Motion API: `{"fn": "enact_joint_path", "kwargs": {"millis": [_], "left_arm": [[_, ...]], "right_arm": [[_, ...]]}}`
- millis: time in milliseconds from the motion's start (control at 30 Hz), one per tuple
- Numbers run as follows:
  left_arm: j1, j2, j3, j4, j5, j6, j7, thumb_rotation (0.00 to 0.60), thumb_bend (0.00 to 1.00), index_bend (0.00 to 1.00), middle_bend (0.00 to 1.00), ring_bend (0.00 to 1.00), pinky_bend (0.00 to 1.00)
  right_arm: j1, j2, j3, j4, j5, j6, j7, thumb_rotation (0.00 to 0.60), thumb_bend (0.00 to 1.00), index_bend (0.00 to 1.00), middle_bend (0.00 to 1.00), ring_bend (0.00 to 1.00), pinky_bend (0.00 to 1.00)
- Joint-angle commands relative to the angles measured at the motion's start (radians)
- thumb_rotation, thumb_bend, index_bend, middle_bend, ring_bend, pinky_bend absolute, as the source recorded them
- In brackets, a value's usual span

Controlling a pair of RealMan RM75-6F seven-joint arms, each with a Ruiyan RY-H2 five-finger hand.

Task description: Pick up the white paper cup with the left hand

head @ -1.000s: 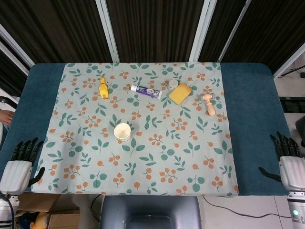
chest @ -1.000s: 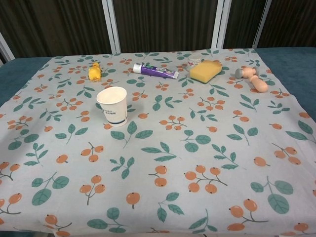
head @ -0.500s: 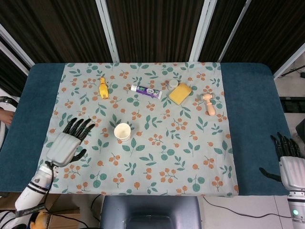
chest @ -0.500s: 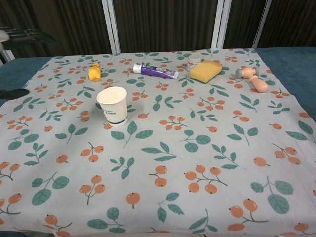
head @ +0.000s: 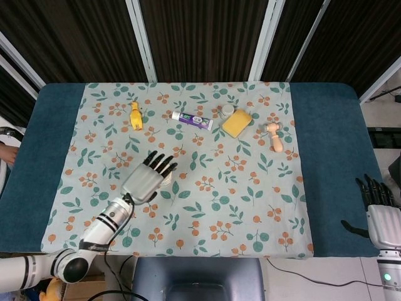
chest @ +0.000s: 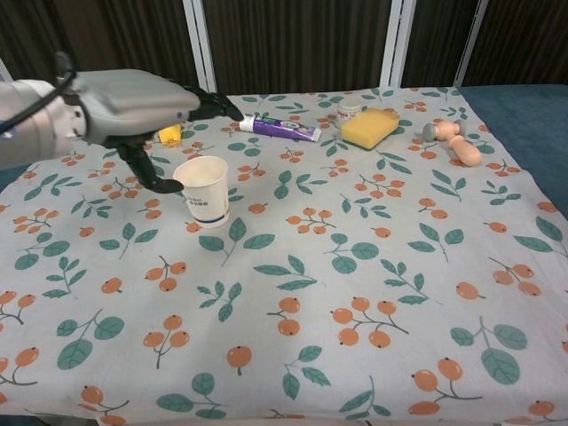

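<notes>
The white paper cup point(chest: 203, 191) stands upright on the floral tablecloth point(chest: 355, 266), left of centre. My left hand point(chest: 133, 108) hovers just above and left of it, fingers stretched out over the rim and thumb hanging down beside the cup's left side. It holds nothing. In the head view the left hand point(head: 148, 179) covers almost all of the cup. My right hand point(head: 378, 213) rests off the table's right edge, fingers apart and empty.
Along the far side lie a yellow toy point(chest: 169, 133), a toothpaste tube point(chest: 280, 128), a small white jar point(chest: 350, 108), a yellow sponge point(chest: 370, 127) and a wooden peg figure point(chest: 453, 140). Blue table strips point(head: 332, 144) flank the cloth.
My left arm has swung in from the table's left front corner to right over the cup. The cup and my right hand have stayed put.
</notes>
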Motion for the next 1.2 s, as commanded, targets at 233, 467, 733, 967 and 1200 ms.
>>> {"fn": "enact_joint_path", "kwargs": {"millis": [233,467,733,967,1200], "left_arm": [[-0.231,-0.188,0.055,0.147,-0.309,0.063,0.221,0.6,0.28,0.0,0.0,0.0,0.0],[-0.301,-0.248,0.115,0.242,-0.405,0.165,0.351,0.6,0.27,0.0,0.0,0.0,0.0],[-0.326,-0.262,0.145,0.295,-0.509,0.166,0.378,0.6,0.27,0.0,0.0,0.0,0.0],[-0.322,-0.275,0.165,0.322,-0.472,0.153,0.329,0.6,0.31,0.04,0.11,0.0,0.0],[-0.296,-0.271,0.171,0.327,-0.364,0.144,0.219,0.6,0.36,0.29,0.3,0.01,0.0]], "right_arm": [[-0.001,-0.002,0.004,0.009,0.017,-0.009,0.005,0.6,0.02,0.0,0.0,0.0,0.0],[-0.006,-0.005,0.004,0.023,0.026,-0.013,0.018,0.6,0.02,0.0,0.0,0.0,0.0],[-0.004,-0.008,0.005,0.036,0.032,-0.024,0.032,0.6,0.02,0.0,0.0,0.0,0.0],[0.0,-0.007,0.004,0.032,0.04,-0.039,0.02,0.6,0.02,0.0,0.0,0.0,0.0],[0.005,-0.006,0.003,0.021,0.053,-0.06,0.002,0.6,0.02,0.0,0.0,0.0,0.0]]}}
